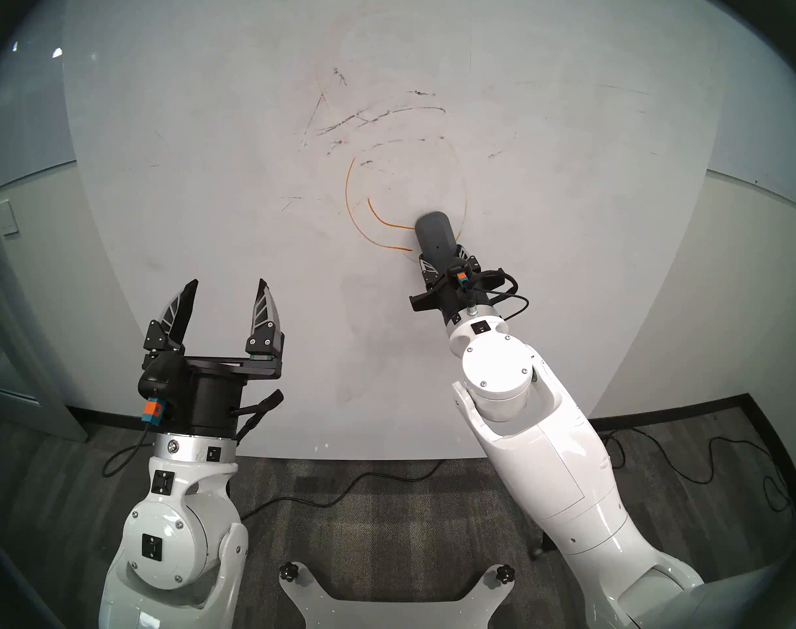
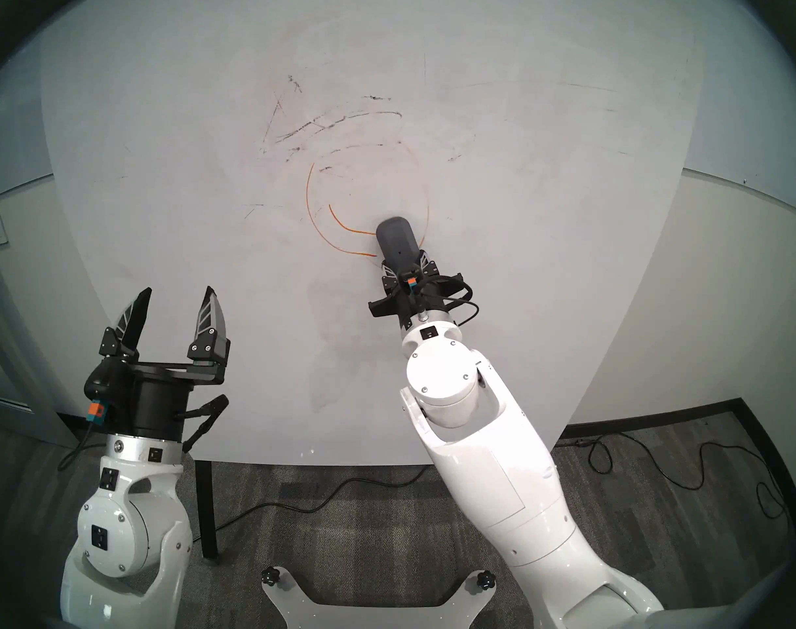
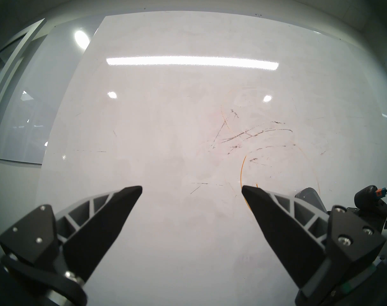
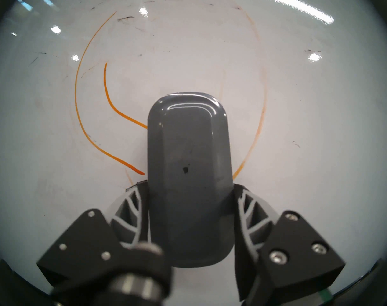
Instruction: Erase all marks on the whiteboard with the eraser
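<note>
The whiteboard (image 1: 205, 206) fills the head views, standing upright before me. On it are orange marks (image 1: 355, 219): an oval's left side and a curved mouth line (image 4: 113, 104), with the oval's right side (image 4: 259, 122) faint. Scratchy black streaks (image 1: 378, 115) lie above them. My right gripper (image 1: 442, 265) is shut on the dark grey eraser (image 1: 436, 237), which lies against the board over the oval's lower right part (image 4: 188, 155). My left gripper (image 1: 226, 292) hangs open and empty, lower left of the marks (image 3: 191, 189).
The board stands on thin black legs (image 2: 206, 505) over grey carpet (image 1: 387, 523). Black cables (image 1: 704, 469) run across the floor to the right and under the board. Pale wall shows beside the board, with a light switch plate (image 1: 6, 217) at far left.
</note>
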`<act>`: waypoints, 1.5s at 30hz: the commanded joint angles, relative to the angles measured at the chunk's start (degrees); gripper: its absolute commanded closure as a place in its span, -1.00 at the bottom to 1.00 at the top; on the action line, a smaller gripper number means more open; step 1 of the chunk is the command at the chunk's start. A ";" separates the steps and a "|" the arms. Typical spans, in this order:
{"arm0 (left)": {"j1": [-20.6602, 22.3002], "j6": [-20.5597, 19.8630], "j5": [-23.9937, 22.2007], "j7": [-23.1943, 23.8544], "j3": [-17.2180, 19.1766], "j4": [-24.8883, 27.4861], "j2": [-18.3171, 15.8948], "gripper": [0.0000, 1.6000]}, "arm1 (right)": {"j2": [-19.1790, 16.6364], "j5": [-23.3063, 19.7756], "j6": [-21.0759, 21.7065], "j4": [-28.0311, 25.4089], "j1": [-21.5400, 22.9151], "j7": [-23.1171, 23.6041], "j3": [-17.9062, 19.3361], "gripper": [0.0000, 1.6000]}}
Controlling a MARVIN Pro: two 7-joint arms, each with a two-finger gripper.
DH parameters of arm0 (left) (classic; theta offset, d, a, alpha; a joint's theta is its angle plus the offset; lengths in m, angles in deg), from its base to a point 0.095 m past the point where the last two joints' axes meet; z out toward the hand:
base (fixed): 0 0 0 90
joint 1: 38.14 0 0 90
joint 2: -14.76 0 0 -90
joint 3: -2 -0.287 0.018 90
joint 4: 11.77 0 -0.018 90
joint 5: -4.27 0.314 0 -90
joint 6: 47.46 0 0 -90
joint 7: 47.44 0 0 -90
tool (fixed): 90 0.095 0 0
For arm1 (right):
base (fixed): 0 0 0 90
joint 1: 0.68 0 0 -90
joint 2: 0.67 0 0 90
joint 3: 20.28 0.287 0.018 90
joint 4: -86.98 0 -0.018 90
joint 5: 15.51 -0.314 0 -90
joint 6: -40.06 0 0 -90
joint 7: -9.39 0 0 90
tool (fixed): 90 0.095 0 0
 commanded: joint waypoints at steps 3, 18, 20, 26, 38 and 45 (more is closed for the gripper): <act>0.07 0.16 -0.11 0.05 0.08 1.29 -0.05 -1.00 | 2.20 -0.02 -0.64 -1.15 2.19 -0.39 -0.81 1.00; 0.08 0.16 -0.10 0.05 0.08 1.28 -0.05 -1.00 | 5.20 -0.14 0.32 -0.65 3.96 -0.91 -2.65 1.00; 0.08 0.16 -0.11 0.05 0.08 1.28 -0.05 -1.00 | 5.64 -0.21 0.53 -0.42 4.09 -1.22 -2.66 1.00; 0.07 0.15 -0.11 0.05 0.08 1.29 -0.05 -1.00 | 7.64 -0.91 1.14 2.27 5.86 -2.26 -2.77 1.00; 0.07 0.16 -0.11 0.05 0.08 1.29 -0.05 -1.00 | 8.62 -1.11 1.33 3.90 7.23 -3.96 -2.58 1.00; 0.07 0.16 -0.11 0.05 0.08 1.28 -0.05 -1.00 | 8.81 -1.24 1.21 4.08 7.48 -4.29 -2.49 1.00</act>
